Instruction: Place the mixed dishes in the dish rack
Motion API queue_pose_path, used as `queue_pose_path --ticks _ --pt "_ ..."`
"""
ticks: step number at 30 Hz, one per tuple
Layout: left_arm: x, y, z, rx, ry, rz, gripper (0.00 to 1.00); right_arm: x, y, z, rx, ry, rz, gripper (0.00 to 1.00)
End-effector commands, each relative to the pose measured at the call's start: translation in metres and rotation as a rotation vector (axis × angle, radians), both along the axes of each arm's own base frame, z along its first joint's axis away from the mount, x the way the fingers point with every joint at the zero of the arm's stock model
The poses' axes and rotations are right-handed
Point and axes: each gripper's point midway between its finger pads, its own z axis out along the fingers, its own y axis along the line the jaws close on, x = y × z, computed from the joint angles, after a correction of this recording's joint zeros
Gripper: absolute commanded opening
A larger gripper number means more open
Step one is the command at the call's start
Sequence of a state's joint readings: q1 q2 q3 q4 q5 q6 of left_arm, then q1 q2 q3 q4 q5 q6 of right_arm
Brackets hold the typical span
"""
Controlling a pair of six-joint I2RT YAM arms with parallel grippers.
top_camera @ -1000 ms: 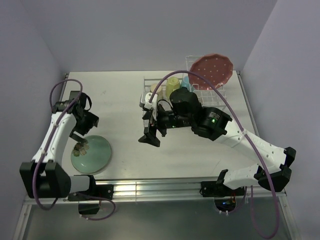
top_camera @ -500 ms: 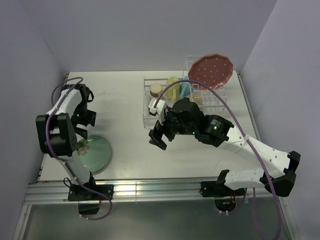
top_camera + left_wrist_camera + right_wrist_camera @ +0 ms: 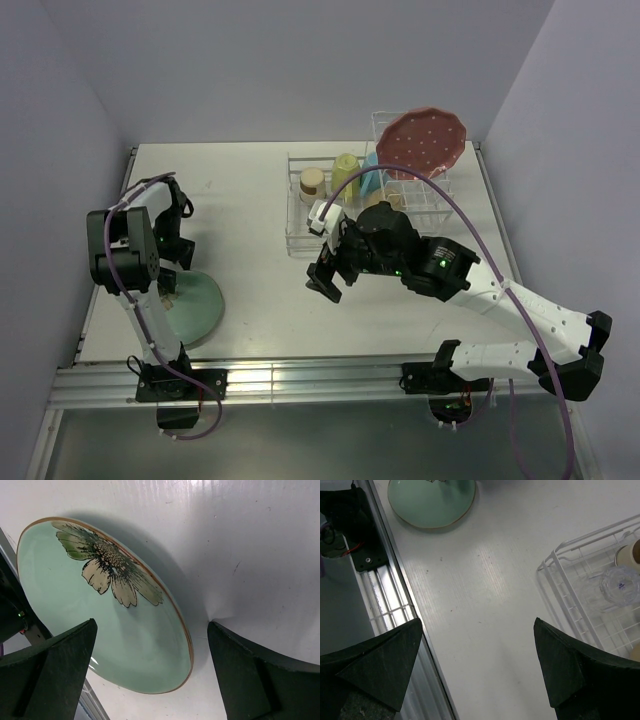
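The dish rack (image 3: 292,200) stands at the far right of the counter (image 3: 240,200). An upright plate (image 3: 422,142) stands in the rack's tall slots, at its far right corner. In the low basket, left to right, sit a cup (image 3: 312,183), a mug (image 3: 346,170) and a second mug (image 3: 372,178). A glass (image 3: 619,585) sits before the cup. A flat plate (image 3: 200,305) lies on the counter at near left, well apart from the rack.

Overhead and both downward wrist views share mint-green plate (image 3: 203,306)

2 fingers (image 3: 375,665) stand wide apart over the table (image 3: 485,605), mint-green plate (image 3: 431,502) beyond, a clear glass (image 3: 619,586) inside the rack (image 3: 554,556).
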State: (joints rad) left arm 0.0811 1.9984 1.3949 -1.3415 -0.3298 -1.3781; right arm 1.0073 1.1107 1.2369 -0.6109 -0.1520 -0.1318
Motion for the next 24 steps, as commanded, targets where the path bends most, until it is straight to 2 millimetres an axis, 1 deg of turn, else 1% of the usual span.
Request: queue_pose_path --ticks 1,2,3,5,6,7,8,9,11,12,13,15,17,18,20,21,23,24 --pt "-0.019 0.006 -0.006 0.044 0.08 0.018 0.99 0.005 -0.001 0.009 0.012 -0.04 -0.011 1.0" --pt "-0.022 0.006 -0.008 0.047 0.091 0.022 0.99 0.006 -0.001 0.009 0.006 -0.049 -0.011 1.0" --pt "-0.031 0.005 -0.011 0.042 0.119 0.026 0.98 0.006 -0.002 0.006 -0.002 -0.05 -0.013 1.0" --pt "-0.039 0.001 -0.017 0.03 0.148 0.037 0.94 0.01 -0.004 0.005 -0.011 -0.062 -0.028 1.0" --pt "-0.044 0.0 -0.02 0.022 0.164 0.037 0.91 0.011 -0.004 0.004 -0.017 -0.065 -0.029 1.0" --pt "-0.042 -0.002 -0.026 0.013 0.157 0.028 0.82 0.012 -0.004 0.003 -0.021 -0.067 -0.031 1.0" --pt "-0.042 -0.003 -0.028 0.011 0.156 0.021 0.77 0.013 -0.004 0.002 -0.027 -0.068 -0.036 1.0" --pt "-0.041 -0.003 -0.031 0.01 0.152 0.012 0.66 0.013 -0.004 0.003 -0.027 -0.07 -0.036 1.0" --pt "-0.037 -0.004 -0.038 0.003 0.14 0.003 0.48 0.015 -0.002 0.005 -0.02 -0.073 -0.041 1.0" --pt "-0.035 -0.006 -0.042 -0.009 0.133 0.0 0.28 0.015 -0.002 0.007 -0.013 -0.074 -0.043 1.0" --pt "-0.034 -0.007 -0.045 -0.021 0.134 -0.009 0.18 0.015 -0.001 0.008 -0.012 -0.072 -0.04 1.0" --pt "-0.022 -0.014 -0.051 -0.063 0.091 -0.004 0.0 0.017 0.001 0.009 -0.017 -0.067 -0.051 1.0" --pt "-0.013 -0.017 -0.054 -0.091 0.064 -0.013 0.0 0.019 0.002 0.008 -0.027 -0.061 -0.054 1.0" --pt "-0.003 -0.018 -0.052 -0.093 0.036 -0.017 0.0 0.021 0.002 0.009 -0.028 -0.066 -0.064 1.0" --pt "0.008 -0.017 -0.045 -0.097 0.0 -0.029 0.0 0.024 0.002 0.009 -0.031 -0.063 -0.086 1.0" --pt "0.023 -0.018 -0.038 -0.1 -0.044 -0.039 0.0 0.026 0.002 0.014 -0.023 -0.07 -0.096 1.0" --pt "0.039 -0.019 -0.022 -0.113 -0.104 -0.065 0.0 0.03 0.002 0.014 -0.031 -0.074 -0.112 1.0" --pt "0.052 -0.021 -0.008 -0.119 -0.146 -0.066 0.0 0.031 0.003 0.016 -0.028 -0.076 -0.119 1.0"
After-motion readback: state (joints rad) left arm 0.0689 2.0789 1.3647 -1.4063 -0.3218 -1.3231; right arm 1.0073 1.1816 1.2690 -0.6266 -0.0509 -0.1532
